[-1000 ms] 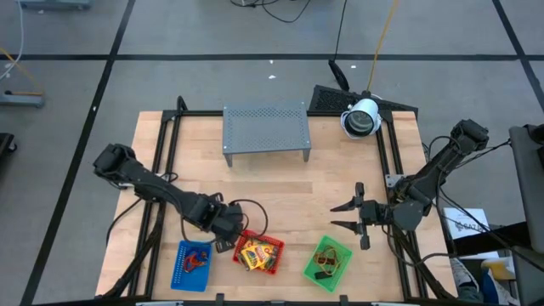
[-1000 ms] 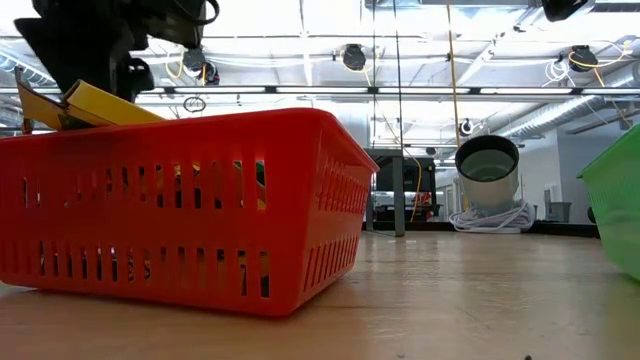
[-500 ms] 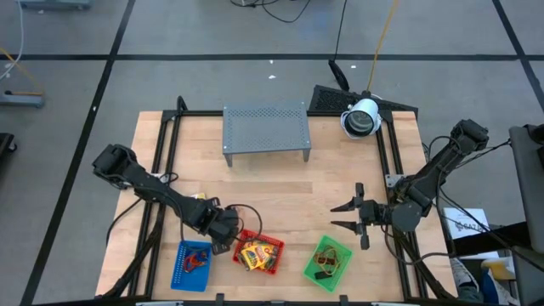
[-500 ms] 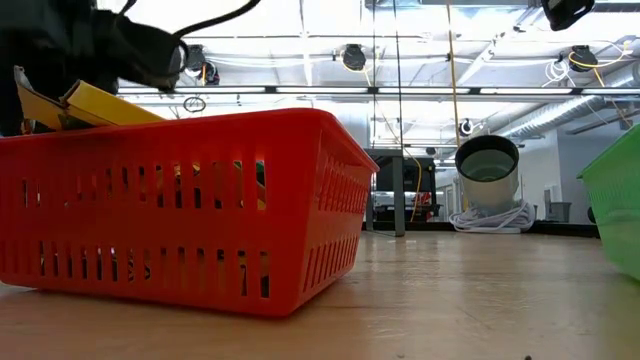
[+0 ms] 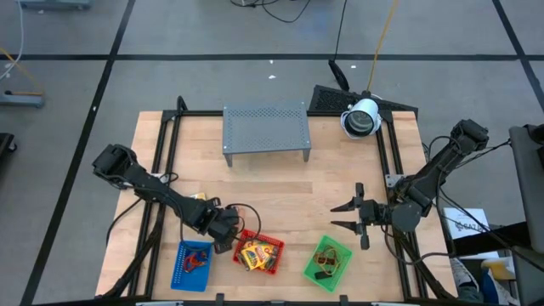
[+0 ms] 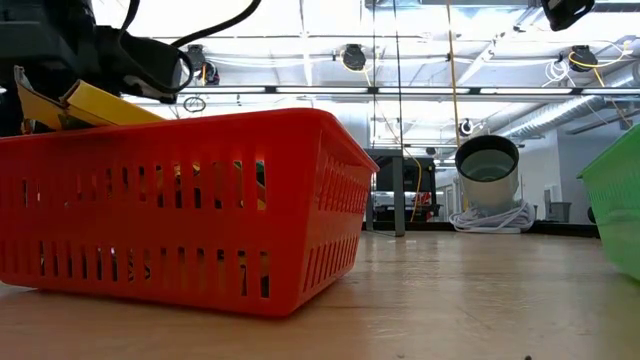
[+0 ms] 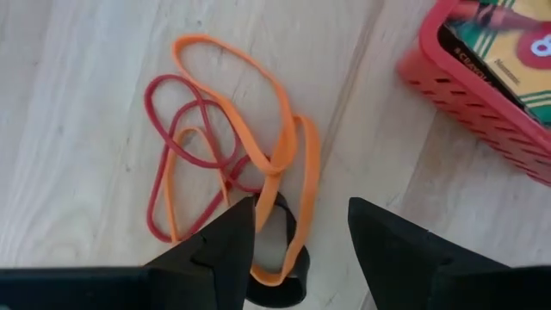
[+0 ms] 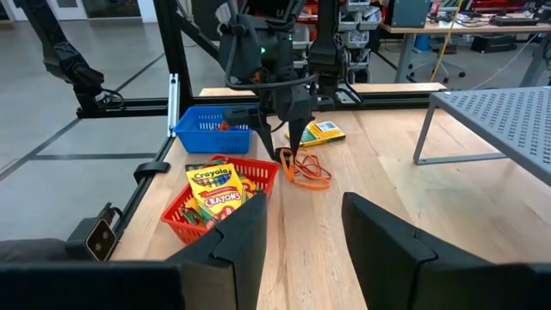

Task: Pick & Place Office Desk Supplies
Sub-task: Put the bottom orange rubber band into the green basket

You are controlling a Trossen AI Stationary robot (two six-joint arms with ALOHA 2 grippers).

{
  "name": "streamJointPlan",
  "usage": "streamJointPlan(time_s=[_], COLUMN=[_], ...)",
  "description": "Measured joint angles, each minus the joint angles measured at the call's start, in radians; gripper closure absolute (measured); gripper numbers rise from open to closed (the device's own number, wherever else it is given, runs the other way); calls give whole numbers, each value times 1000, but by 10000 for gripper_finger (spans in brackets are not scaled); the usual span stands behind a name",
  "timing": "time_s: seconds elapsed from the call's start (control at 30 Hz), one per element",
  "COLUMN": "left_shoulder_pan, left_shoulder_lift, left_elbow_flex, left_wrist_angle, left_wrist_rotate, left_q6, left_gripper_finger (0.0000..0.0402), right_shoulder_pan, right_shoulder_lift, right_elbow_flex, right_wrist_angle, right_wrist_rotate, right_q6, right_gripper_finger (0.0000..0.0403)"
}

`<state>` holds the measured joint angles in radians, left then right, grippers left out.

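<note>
High view: left arm stretches low across the table (image 5: 280, 183) from its left edge, its left pincer (image 5: 228, 237) pointed down just beside the red tray (image 5: 274, 262), between that tray and the blue tray (image 5: 177, 272). Left wrist view: left pincer (image 7: 297, 228) spread, fingers (image 7: 228, 245) straddling a tangle of rubber bands (image 7: 232, 168) lying flat on the wood; an orange loop runs between the fingers. Whether the tips touch the bands I cannot tell. A dark ring sits under the orange loop, partly cut off by the fingers. The red tray's corner is near, a crayon box (image 7: 508, 56) in it only partly in frame.

Right wrist view: right pincer (image 8: 301, 228) spread and holding nothing, well apart from the bands, over bare table. A yellow packet (image 8: 320, 132) lies on the wood beyond the bands.

Low view: red tray wall fills the left; yellow boxes poke above its rim. The bands are hidden behind it.

Open wood lies between the two pincers and toward the grey rack (image 5: 265, 127). Green tray (image 5: 311, 270) sits just beside the right pincer.
</note>
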<state>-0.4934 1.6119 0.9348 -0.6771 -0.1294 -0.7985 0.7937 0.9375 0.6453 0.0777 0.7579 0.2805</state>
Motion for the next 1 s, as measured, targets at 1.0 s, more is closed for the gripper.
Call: streamJointPlan(time_s=[1.0], left_shoulder_pan=[3], left_shoulder_lift=[-1], left_elbow_flex=[-56], left_wrist_angle=[103], left_wrist_rotate=[32], left_q6=[-60], left_gripper_finger=[277], right_shoulder_pan=[48], right_shoulder_lift=[0], right_elbow_flex=[0], right_wrist_angle=[0], right_wrist_rotate=[-3], right_q6=[20], right_gripper_finger=[261])
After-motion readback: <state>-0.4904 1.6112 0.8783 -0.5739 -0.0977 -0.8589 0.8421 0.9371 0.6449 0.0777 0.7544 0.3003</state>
